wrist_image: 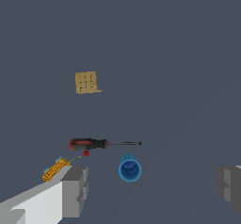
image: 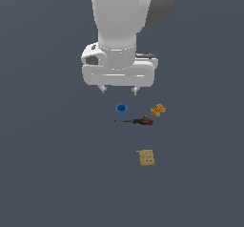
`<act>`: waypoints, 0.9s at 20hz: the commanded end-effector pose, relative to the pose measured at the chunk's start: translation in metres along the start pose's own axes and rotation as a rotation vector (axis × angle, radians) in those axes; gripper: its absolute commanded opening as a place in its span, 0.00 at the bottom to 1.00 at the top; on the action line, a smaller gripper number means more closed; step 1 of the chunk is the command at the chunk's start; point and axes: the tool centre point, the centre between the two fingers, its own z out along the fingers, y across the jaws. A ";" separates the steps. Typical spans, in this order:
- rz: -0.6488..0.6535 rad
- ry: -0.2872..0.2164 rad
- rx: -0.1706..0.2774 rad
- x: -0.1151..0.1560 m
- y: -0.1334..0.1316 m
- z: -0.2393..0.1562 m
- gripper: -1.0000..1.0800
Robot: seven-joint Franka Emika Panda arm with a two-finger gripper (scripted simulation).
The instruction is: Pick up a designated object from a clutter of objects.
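The designated object, a slim screwdriver (image: 137, 121) (wrist_image: 96, 144) with a red-and-black handle and a thin dark shaft, lies flat on the grey surface. Around it sits the clutter of objects: a small blue cup (image: 121, 109) (wrist_image: 129, 167), an orange patterned piece (image: 158, 109) (wrist_image: 55, 169) and a tan dotted box (image: 147, 157) (wrist_image: 86, 82). My gripper (image: 119, 90) (wrist_image: 153, 188) hangs open above the cup, well clear of the surface, with nothing between its fingers (wrist_image: 75, 191). A tiny red dot (wrist_image: 86, 153) sits beside the screwdriver handle.
The white arm (image: 124, 30) fills the upper middle of the exterior view. The surface (image: 47, 173) around the items is plain dark grey.
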 end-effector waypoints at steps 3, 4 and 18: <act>0.001 0.000 0.001 0.000 0.000 0.000 0.96; 0.003 0.000 0.001 0.001 -0.001 0.000 0.96; 0.024 0.002 0.006 0.005 -0.006 0.000 0.96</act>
